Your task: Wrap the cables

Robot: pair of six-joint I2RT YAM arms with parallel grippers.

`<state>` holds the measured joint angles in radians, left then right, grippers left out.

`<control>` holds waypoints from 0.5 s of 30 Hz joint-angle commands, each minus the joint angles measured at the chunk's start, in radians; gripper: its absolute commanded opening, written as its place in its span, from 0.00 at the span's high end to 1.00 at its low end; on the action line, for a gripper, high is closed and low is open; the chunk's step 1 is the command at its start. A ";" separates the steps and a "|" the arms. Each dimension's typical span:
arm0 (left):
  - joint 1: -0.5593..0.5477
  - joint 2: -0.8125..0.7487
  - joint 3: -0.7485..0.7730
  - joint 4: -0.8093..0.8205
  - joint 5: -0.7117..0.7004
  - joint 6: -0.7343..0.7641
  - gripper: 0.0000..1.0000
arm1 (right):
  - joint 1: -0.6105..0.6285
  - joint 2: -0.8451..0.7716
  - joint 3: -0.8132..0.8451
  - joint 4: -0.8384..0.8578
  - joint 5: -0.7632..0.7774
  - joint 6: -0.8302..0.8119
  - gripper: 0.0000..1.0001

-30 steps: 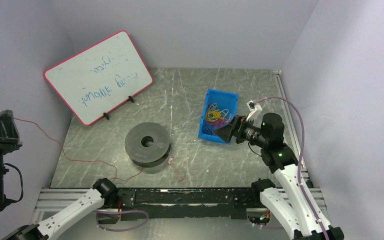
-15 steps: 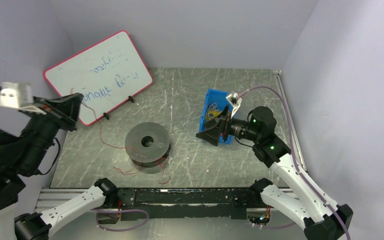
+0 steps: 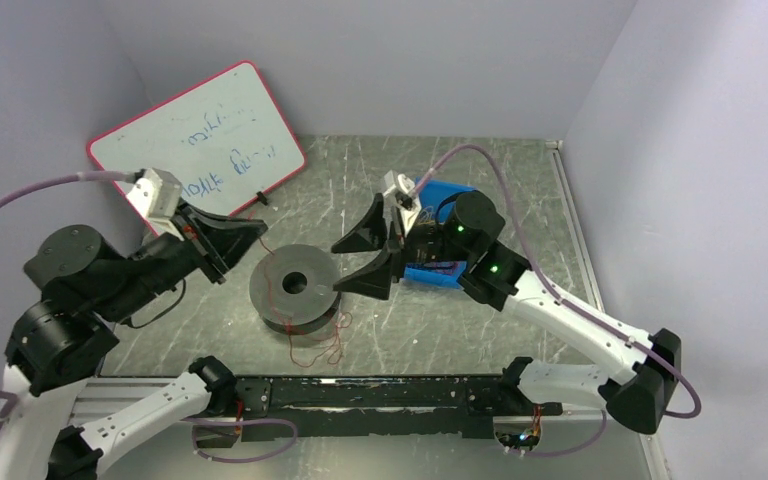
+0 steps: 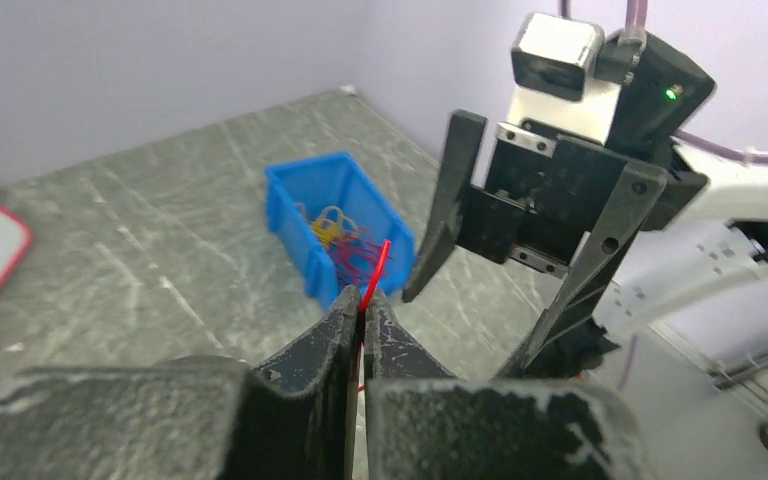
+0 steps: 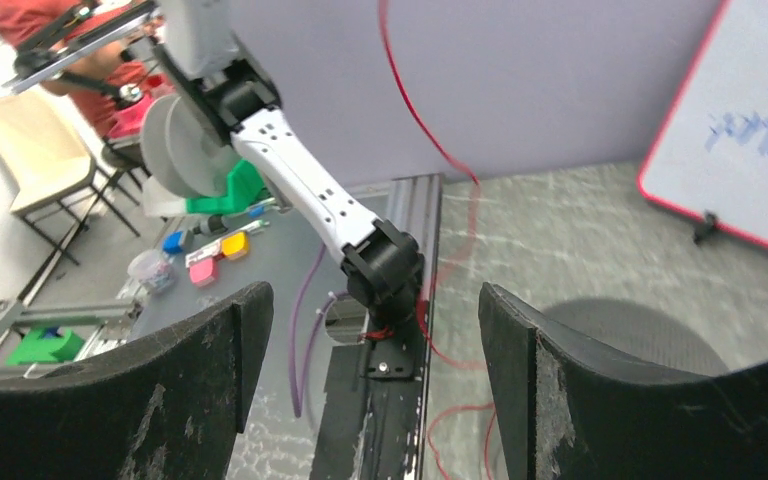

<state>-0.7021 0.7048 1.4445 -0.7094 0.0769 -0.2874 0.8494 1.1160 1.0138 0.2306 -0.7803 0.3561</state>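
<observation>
Red wire: very thin and thread-like. One end is pinched in the left gripper. From there it drops to the grey spool and crosses its top face beside the centre hole. It ends in loose, kinked loops on the table, touching the spool's near side.
Wire tip: in the left wrist view a short straight piece sticks up from between the fingers, slanting toward the blue bin.
Wire from the right wrist: one strand hangs down in front of the wall and gathers in loops near the table's front rail.
Left gripper: jaws pressed together, clamped on the red wire. It is held above the table just left of the spool, in front of the whiteboard.
Right gripper: jaws spread wide with nothing between them. It hovers just right of the spool and points toward the left gripper, apart from the wire.
Grey spool: thick, dark grey and round with a centre hole. It lies flat on the table between the two grippers.
Blue bin: sits on the table behind the right gripper, which partly hides it from above.
Wire tangle: yellow, blue and red strands bunched inside the bin.
Whiteboard: red-framed with blue writing, propped at the back left.
Table: grey, scratched and marbled.
</observation>
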 commanded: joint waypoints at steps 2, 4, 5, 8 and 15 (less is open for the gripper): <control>0.003 -0.021 -0.105 0.176 0.228 -0.070 0.93 | 0.075 0.064 0.062 0.157 -0.060 -0.081 0.21; 0.002 -0.029 -0.137 0.223 0.268 -0.119 0.93 | 0.089 0.079 0.063 0.199 -0.062 -0.092 0.21; 0.003 -0.032 -0.148 0.243 0.286 -0.127 0.93 | 0.096 0.084 0.063 0.216 -0.061 -0.098 0.21; 0.002 -0.046 -0.188 0.308 0.332 -0.167 0.93 | 0.104 0.097 0.056 0.267 -0.047 -0.118 0.20; 0.002 -0.050 -0.264 0.433 0.403 -0.228 0.93 | 0.121 0.149 0.052 0.407 -0.102 -0.075 0.20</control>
<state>-0.7021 0.6579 1.2144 -0.4110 0.4004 -0.4561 0.9546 1.2377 1.0538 0.5148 -0.8379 0.2684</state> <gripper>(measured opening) 0.078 0.802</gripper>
